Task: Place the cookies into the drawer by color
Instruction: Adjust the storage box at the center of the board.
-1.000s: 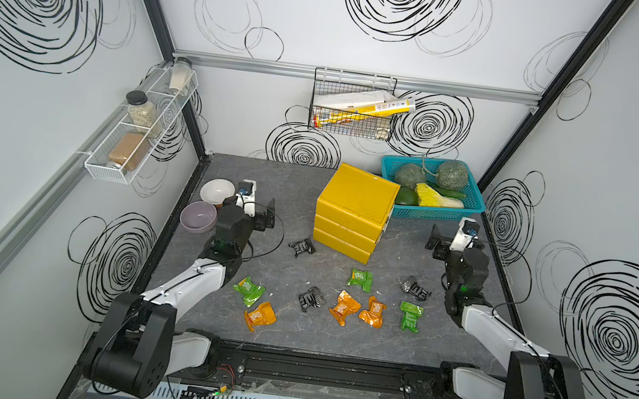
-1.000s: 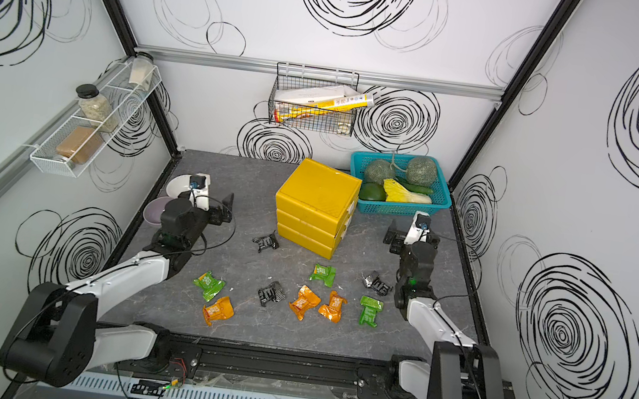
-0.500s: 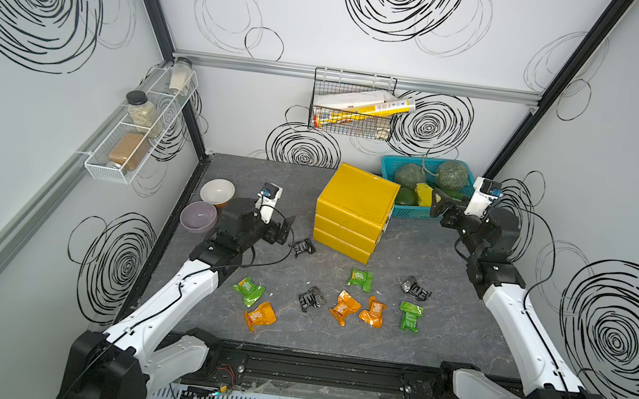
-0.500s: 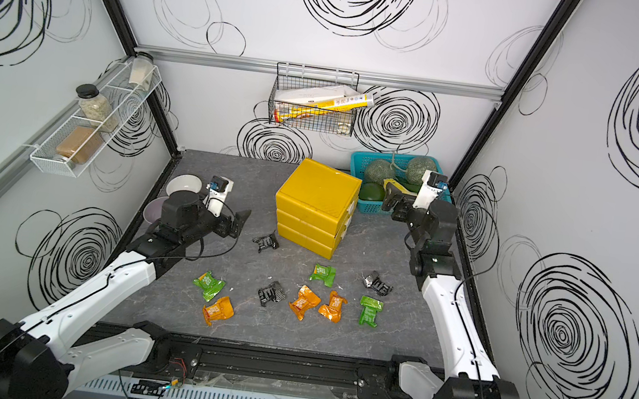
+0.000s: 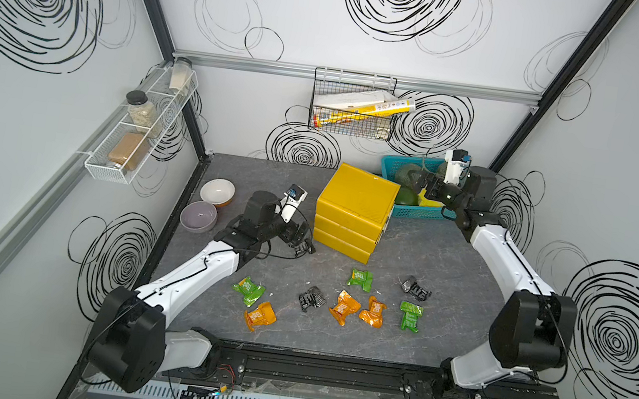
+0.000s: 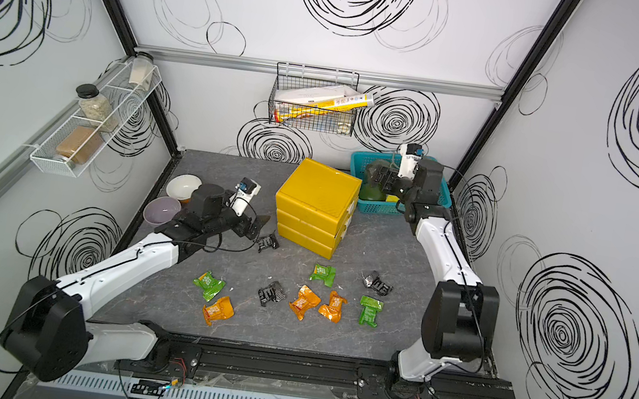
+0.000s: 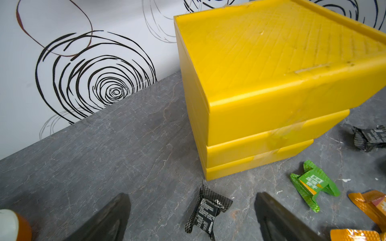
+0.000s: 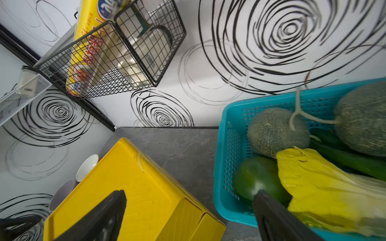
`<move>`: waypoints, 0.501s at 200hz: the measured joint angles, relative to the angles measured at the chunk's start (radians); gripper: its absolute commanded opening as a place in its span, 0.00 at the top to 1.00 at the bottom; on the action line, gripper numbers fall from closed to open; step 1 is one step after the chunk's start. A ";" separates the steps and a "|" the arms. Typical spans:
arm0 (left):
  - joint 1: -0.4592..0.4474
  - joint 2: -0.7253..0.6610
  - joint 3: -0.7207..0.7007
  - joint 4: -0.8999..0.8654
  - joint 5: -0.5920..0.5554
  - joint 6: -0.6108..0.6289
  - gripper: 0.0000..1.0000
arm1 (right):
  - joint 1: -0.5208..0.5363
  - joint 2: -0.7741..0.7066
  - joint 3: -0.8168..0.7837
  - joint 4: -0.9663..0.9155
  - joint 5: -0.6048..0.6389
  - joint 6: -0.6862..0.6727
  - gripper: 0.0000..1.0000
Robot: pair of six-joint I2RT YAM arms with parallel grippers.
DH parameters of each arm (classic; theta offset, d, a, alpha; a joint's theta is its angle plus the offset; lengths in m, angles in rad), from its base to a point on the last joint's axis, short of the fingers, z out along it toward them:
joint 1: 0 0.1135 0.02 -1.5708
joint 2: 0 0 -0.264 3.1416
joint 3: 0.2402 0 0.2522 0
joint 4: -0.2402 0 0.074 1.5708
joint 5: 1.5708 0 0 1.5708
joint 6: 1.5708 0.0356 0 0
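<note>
The yellow drawer point(image 5: 354, 209) point(image 7: 271, 68) point(image 8: 133, 187) stands mid-table with all three drawers shut. Cookies lie in front of it: green packets point(image 5: 248, 291) point(image 5: 360, 279) point(image 5: 410, 315), orange packets point(image 5: 260, 315) point(image 5: 344, 307) point(image 5: 374, 312) and black packets point(image 5: 312, 299) point(image 5: 416, 287). A third black packet point(image 5: 303, 246) point(image 7: 206, 208) lies at the drawer's near left corner. My left gripper point(image 5: 299, 235) point(image 7: 192, 197) hovers open near it, well above the table, not touching. My right gripper point(image 5: 422, 182) point(image 8: 190, 194) is open and empty, raised between the drawer's back right corner and the basket.
A teal basket point(image 5: 412, 213) point(image 8: 227, 158) of vegetables stands behind the drawer at the right. A white bowl point(image 5: 217, 191) and a purple bowl point(image 5: 198, 216) sit at the left edge. A wire basket point(image 5: 353, 104) hangs on the back wall, a wire shelf point(image 5: 138, 130) on the left wall.
Both arms have moved from their resting poses. The left gripper has reached right to the black packet by the drawer. The right gripper has lifted back over the basket's edge.
</note>
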 measured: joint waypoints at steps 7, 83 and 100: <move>0.000 0.017 0.009 0.012 0.000 0.000 0.01 | 0.000 0.031 0.029 -0.001 -0.029 0.002 0.00; -0.020 0.150 0.089 0.076 -0.002 -0.008 0.01 | 0.010 0.235 0.191 -0.097 -0.228 0.007 0.06; -0.020 0.169 0.110 0.080 -0.006 -0.014 0.01 | 0.020 0.245 0.191 -0.108 -0.244 0.004 0.07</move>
